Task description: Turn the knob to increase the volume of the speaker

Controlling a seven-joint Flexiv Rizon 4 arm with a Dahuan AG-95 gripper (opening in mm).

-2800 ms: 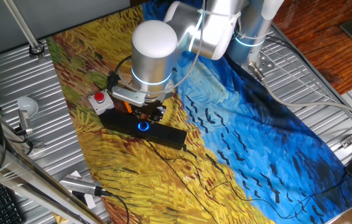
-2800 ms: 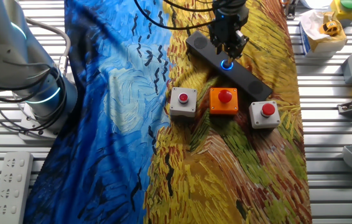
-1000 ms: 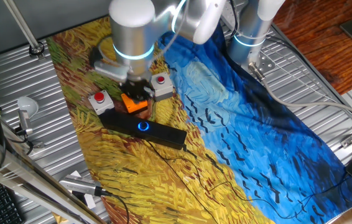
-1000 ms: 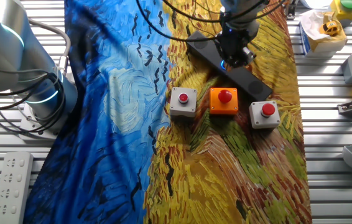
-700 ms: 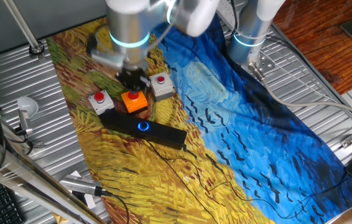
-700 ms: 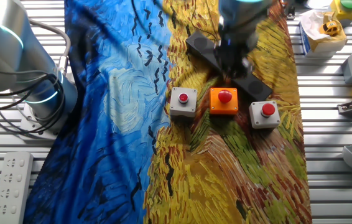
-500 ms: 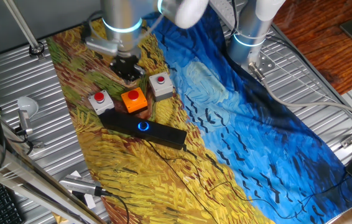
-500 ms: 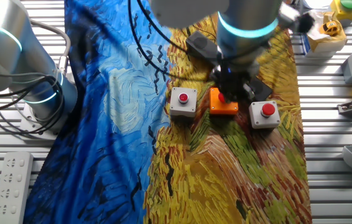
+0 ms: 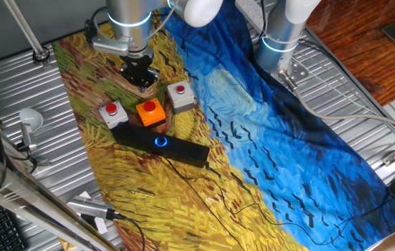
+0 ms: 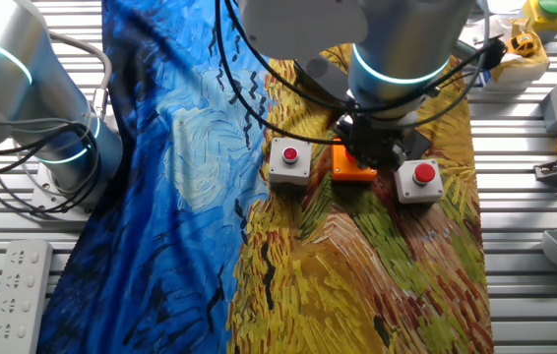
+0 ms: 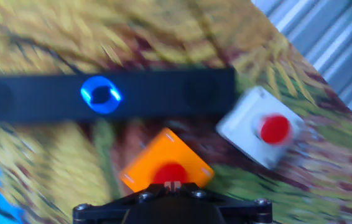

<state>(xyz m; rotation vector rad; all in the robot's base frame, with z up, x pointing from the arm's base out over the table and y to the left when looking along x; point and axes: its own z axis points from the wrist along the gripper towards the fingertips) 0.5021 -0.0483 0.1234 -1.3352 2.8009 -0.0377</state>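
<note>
The gripper [image 9: 140, 79] is seen at upper left, above the cloth, apart from the speaker [image 9: 160, 143]; its jaws are shut. The blue-lit knob [image 9: 160, 142] sits mid-bar, below three button boxes.

The gripper [image 9: 140, 79] is pulling away from the speaker [image 9: 160, 143]: earlier it was down over the knob [image 9: 160, 142], and now it is hanging past the red button boxes, towards 11 o'clock in one fixed view. The knob's blue ring is showing uncovered again. From the other side, the arm is now looming over the orange box [image 10: 353, 169].
</note>
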